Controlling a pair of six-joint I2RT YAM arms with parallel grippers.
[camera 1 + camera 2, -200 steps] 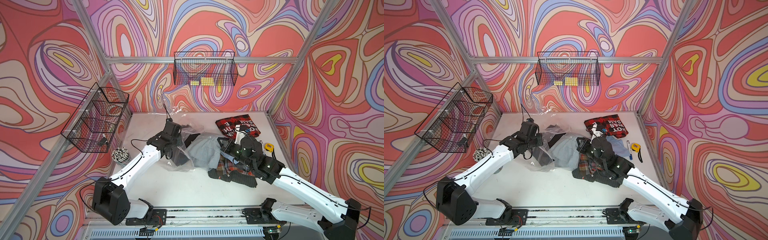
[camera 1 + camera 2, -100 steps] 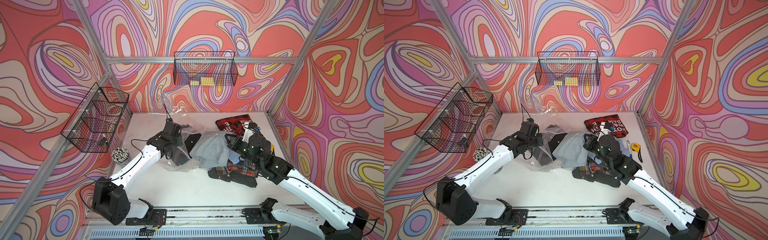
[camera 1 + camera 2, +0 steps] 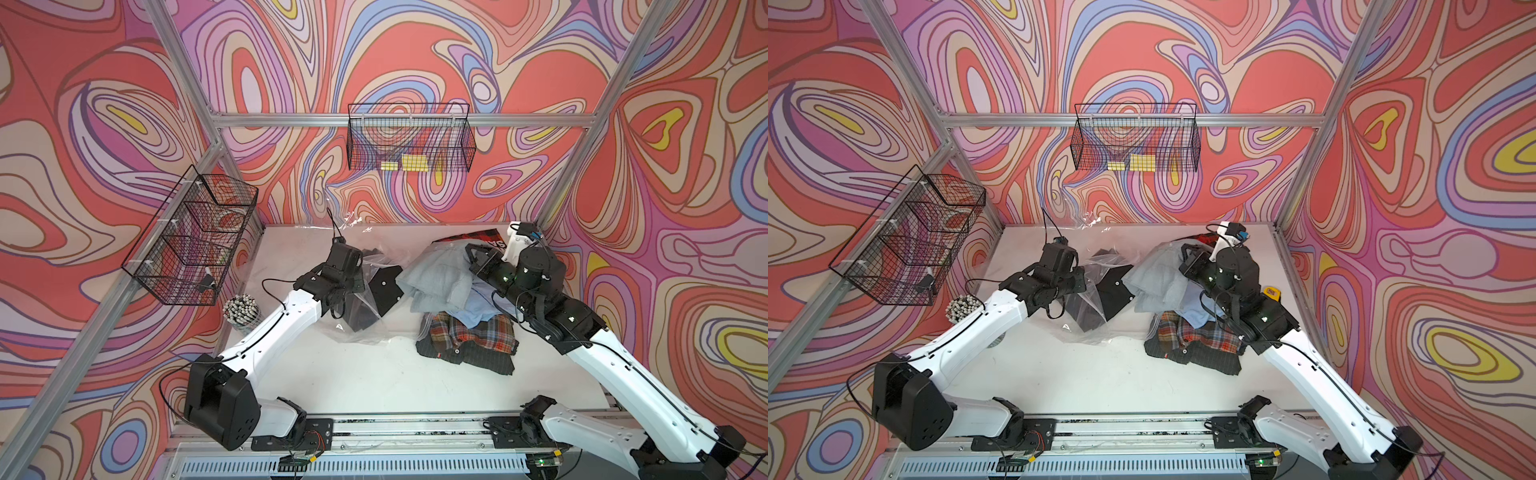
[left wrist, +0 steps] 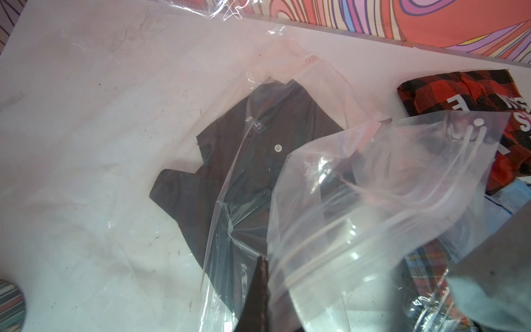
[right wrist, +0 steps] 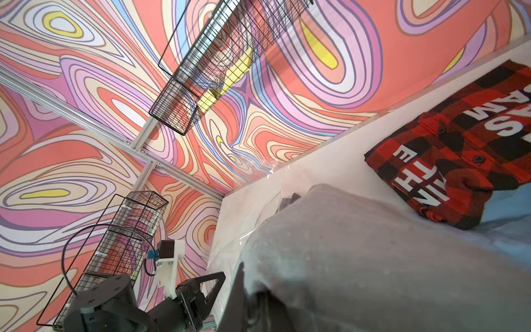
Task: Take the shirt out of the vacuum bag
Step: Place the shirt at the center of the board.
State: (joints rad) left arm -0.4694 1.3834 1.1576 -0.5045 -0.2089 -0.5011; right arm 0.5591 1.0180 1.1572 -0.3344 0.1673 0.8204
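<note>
The vacuum bag (image 3: 365, 328) (image 3: 1084, 328) is clear crinkly plastic lying left of centre. Its white zip-seal mouth (image 4: 373, 201) gapes toward the right. My left gripper (image 3: 355, 291) (image 3: 1077, 286) (image 4: 263, 287) is shut on the bag's plastic. A dark shirt (image 4: 244, 158) with a white button lies under clear film. My right gripper (image 3: 473, 266) (image 3: 1187, 262) (image 5: 244, 301) is shut on a grey shirt (image 3: 436, 278) (image 3: 1154, 282) (image 5: 373, 258). It holds that shirt lifted, right of the bag's mouth and over the clothes pile.
A plaid shirt (image 3: 469, 336) and a light blue one (image 3: 478, 309) are piled at the right. A red-black checked shirt (image 5: 459, 143) with white letters lies behind them. Wire baskets hang on the back wall (image 3: 409, 143) and left wall (image 3: 191, 237). A cup of pens (image 3: 241, 309) stands at the left.
My right gripper has moved right and toward the back with the grey shirt, drawing it away from the bag. The left gripper has stayed put, holding the plastic.
</note>
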